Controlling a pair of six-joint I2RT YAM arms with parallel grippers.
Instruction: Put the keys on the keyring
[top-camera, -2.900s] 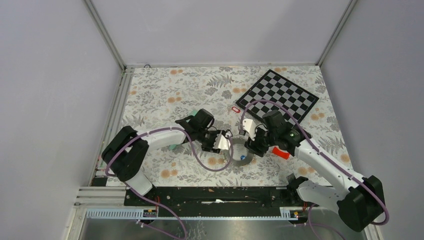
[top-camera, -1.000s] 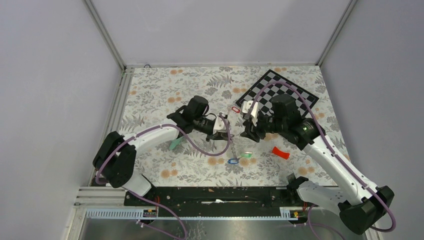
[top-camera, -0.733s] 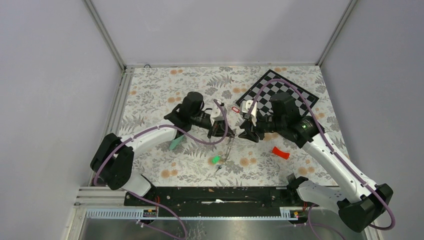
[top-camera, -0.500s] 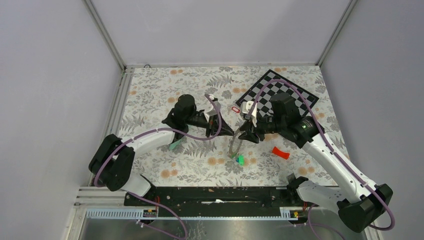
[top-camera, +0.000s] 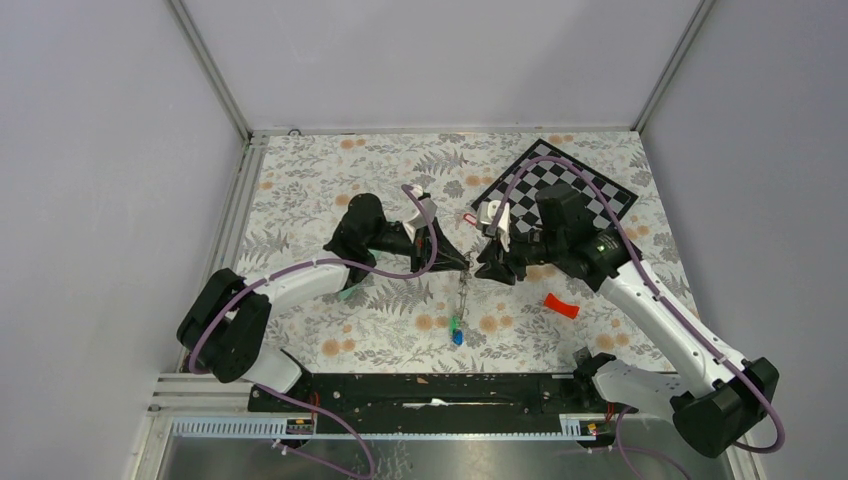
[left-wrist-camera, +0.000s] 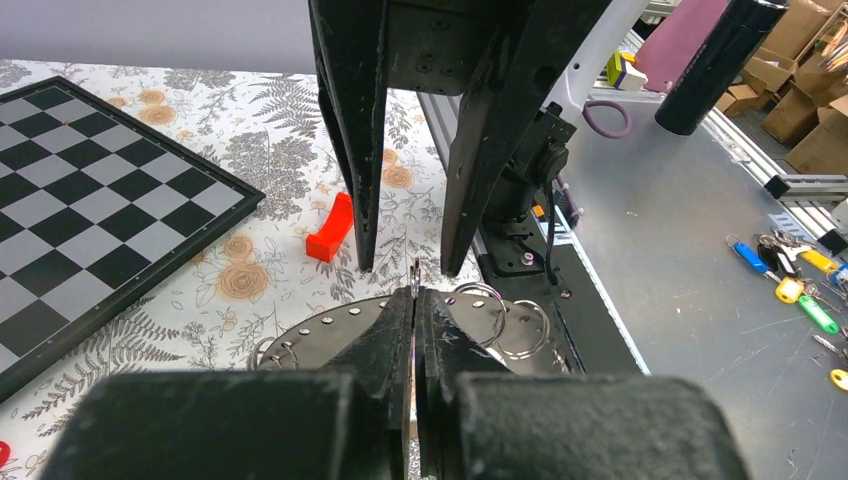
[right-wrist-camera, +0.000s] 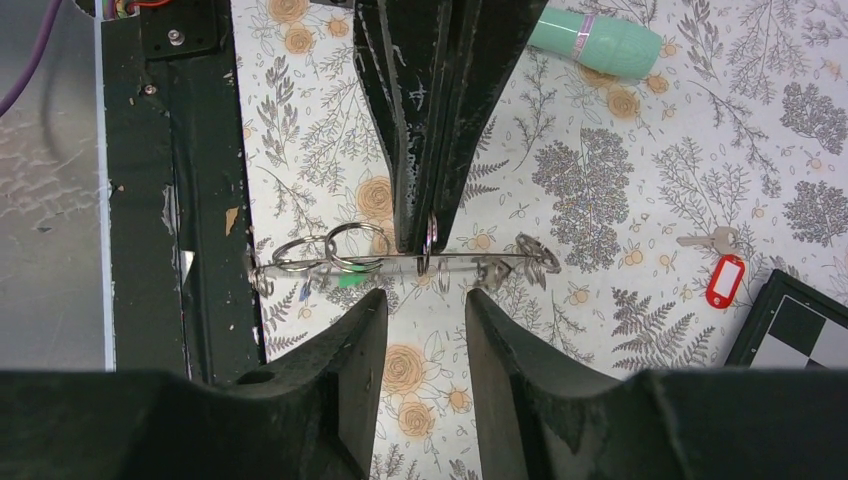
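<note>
The left claw (left-wrist-camera: 414, 296) is pressing its two matte black fingers tight together on a thin metal edge of the keyring (left-wrist-camera: 310, 335), holding it up off the table. From that wrist the keyring is showing as a flat, dull-grey metal plate with a row of small dots running along its curved rim. Thin wire split rings (left-wrist-camera: 500, 315) are looping off one side. From the right wrist it is showing edge-on, as one fine line.

The right claw (right-wrist-camera: 425, 300) is standing with its jaws apart and nothing between them. Its tapered black fingertips are sitting just short of the keyring, one to each side of the left claw's tip.

In the overhead view a green-tagged key (top-camera: 452, 323) and a blue-tagged key (top-camera: 458, 338) are dangling at the low end of the hanging metal, their tags small plastic ovals. A red-tagged key (right-wrist-camera: 722, 281) is lying on the floral-printed tablecloth (right-wrist-camera: 620, 180) near a corner of the chessboard (left-wrist-camera: 100, 190), its silvery blade just beside the glossy tag. The tag's white label window is too small to read.

A smooth mint-green tube (right-wrist-camera: 595, 42) with a pale band is lying beside the left arm. A curved red plastic piece (left-wrist-camera: 330, 228) is resting near the board's black-and-white squares.
</note>
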